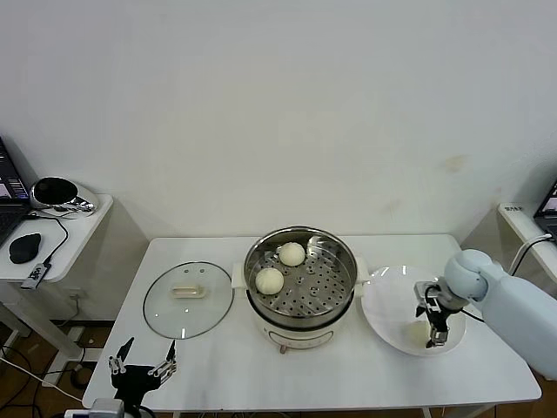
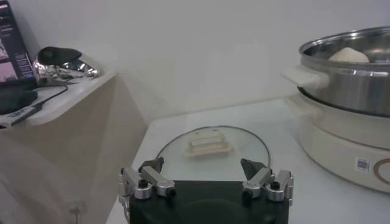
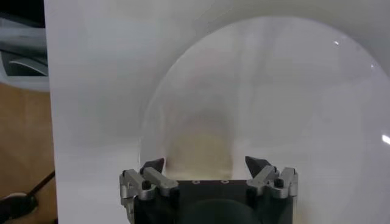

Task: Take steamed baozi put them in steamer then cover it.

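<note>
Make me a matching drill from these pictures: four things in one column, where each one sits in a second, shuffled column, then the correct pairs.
Things:
1. glass lid
2. two baozi
3. right gripper
4. left gripper

Places:
A. on the perforated tray in the steamer
B. lowered over the white plate, around a bun
C. flat on the table, on the steamer's left
D. low at the table's near edge, in front of the lid

Pairs: 1-C, 2-A, 3-B, 4-D

Left pincer gapes wide above the cover, lying flat beside the steamer holding 2 baozi.
</note>
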Robot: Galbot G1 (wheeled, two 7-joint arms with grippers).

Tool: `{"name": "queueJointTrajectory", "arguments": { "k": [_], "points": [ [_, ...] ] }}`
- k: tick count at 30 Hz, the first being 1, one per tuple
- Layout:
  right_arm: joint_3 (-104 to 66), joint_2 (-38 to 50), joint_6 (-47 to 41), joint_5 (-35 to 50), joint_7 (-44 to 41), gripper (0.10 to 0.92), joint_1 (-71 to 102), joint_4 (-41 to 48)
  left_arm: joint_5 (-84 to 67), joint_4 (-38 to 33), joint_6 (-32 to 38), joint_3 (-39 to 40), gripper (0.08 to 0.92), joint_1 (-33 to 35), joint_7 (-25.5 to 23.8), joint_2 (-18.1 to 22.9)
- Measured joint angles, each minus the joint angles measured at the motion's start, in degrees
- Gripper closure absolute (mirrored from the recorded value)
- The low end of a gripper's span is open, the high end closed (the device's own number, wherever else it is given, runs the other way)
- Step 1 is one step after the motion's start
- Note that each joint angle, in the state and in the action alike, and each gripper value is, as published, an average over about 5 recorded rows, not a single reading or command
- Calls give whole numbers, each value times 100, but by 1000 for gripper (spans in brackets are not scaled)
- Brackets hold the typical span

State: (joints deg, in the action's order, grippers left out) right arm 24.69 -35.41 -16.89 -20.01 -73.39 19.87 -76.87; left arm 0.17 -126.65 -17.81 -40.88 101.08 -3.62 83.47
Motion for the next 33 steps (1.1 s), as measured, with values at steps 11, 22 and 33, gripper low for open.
{"name": "queueJointTrajectory", "arguments": {
  "k": [11, 22, 33],
  "points": [
    [-32, 101, -93, 134, -1, 450, -95, -34, 3, 19, 0, 5, 177, -16, 1, -4],
    [366, 361, -163, 620, -133, 474, -973, -239, -13, 84, 0, 17, 177, -137, 7, -23],
    [1287, 99, -70, 1531, -512, 474, -2933, -384, -131, 98, 0, -92, 177, -276, 20, -59]
  ]
}}
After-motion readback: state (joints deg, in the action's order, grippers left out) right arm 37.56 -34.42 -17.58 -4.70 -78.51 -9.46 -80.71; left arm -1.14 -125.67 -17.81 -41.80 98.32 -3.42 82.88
